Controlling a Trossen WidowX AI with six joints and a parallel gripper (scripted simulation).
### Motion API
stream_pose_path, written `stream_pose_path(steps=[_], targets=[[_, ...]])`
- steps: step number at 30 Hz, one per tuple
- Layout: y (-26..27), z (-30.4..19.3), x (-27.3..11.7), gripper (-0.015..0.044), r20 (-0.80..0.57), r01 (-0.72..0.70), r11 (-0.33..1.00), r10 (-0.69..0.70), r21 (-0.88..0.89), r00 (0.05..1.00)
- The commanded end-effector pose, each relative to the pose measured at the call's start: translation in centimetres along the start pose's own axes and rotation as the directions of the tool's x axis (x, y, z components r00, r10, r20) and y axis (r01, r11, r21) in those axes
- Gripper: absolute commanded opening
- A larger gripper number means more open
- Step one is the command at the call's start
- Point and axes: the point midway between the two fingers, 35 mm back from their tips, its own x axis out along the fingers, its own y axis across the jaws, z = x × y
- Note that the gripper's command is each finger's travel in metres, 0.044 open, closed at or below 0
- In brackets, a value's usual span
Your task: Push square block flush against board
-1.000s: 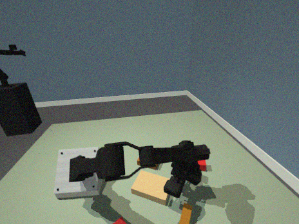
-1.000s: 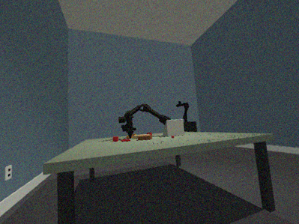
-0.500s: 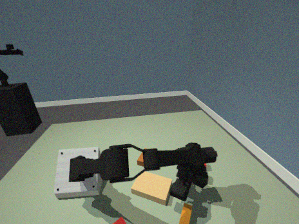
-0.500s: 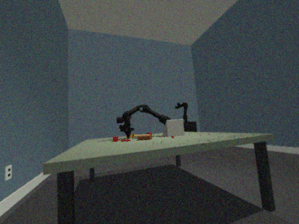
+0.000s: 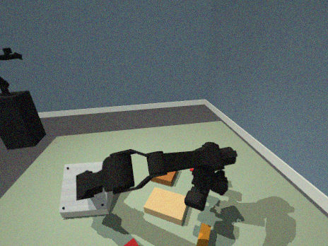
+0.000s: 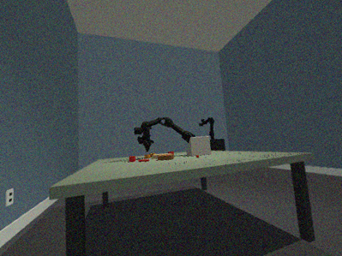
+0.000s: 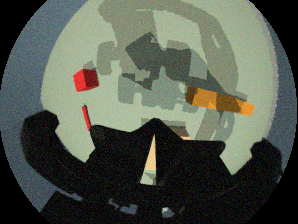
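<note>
The pale wooden board [image 5: 165,205] lies flat; a strip of it shows between the fingers in the wrist view [image 7: 152,152]. An orange-brown block [image 5: 163,179] [image 6: 166,157], which I take for the square block, lies behind it in the top view, with table showing between the two near corners. The arm hides part of the block, so its full outline and the whole gap cannot be seen. My gripper [image 6: 148,149] [image 7: 156,120] is shut and empty, above the table beyond the board's end that is farther from the arm's base. Its tips are not clear in the top view.
A long orange block [image 5: 203,234] [image 7: 216,100] lies near the board's outer end. A red cube [image 7: 86,80] [image 6: 132,159] and a thin red piece [image 7: 86,118] [image 6: 144,160] lie to one side. Another red object [image 5: 132,242] is at the bottom frame edge. The arm's white base [image 5: 71,187] is at left.
</note>
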Motion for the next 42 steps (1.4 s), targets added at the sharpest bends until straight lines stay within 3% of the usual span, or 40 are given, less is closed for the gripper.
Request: stream_pose_path(steps=[1, 5, 10, 42], targets=[[-2.3, -1.4, -0.1, 0.0, -0.009, 0.003, 0.998, -0.004, -0.058, 1.0], [-2.7, -1.8, 0.2, 0.0, -0.01, 0.003, 0.997, -0.004, -0.072, 1.0], [-2.8, -1.8, 5.4, 0.0, -0.008, 0.006, 0.997, -0.007, -0.072, 1.0], [-2.8, -4.8, 5.3, 0.0, -0.01, 0.005, 0.997, -0.006, -0.072, 1.0]])
